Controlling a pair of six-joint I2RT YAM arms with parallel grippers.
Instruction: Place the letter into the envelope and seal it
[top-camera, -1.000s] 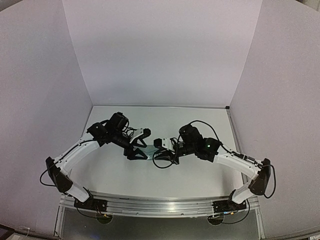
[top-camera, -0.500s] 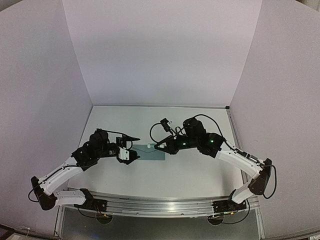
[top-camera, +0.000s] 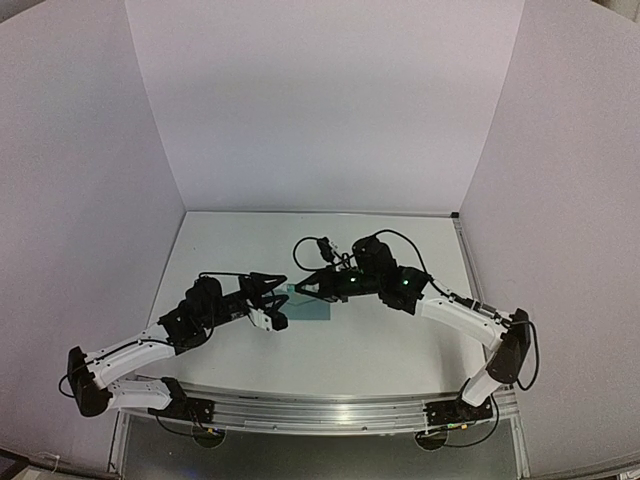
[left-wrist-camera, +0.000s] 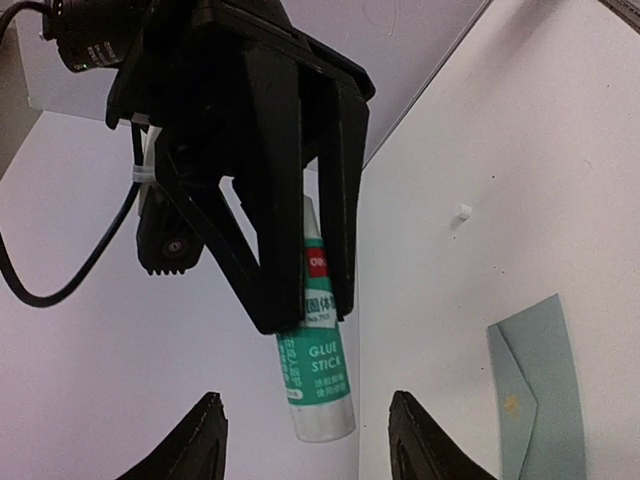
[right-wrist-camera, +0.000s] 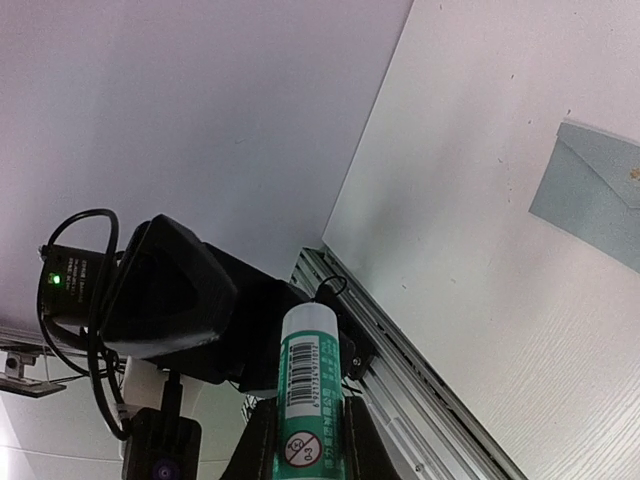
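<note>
right fingers (left-wrist-camera: 262, 270) gripping glue stick (left-wrist-camera: 320, 375), offering its free end | left fingers (left-wrist-camera: 195, 445) gaping, lining up on it — probably for twisting its base | envelope (top-camera: 312, 306) lying at stick's 5 o'clock, awaiting glue

- A white table (top-camera: 230, 240) formed the floor of the booth.
- Plain pale lilac panels (top-camera: 320, 100) closed in the back and both sides.
- An aluminium rail (top-camera: 320, 412) ran along the near edge.
- Light fell soft and even.
</note>
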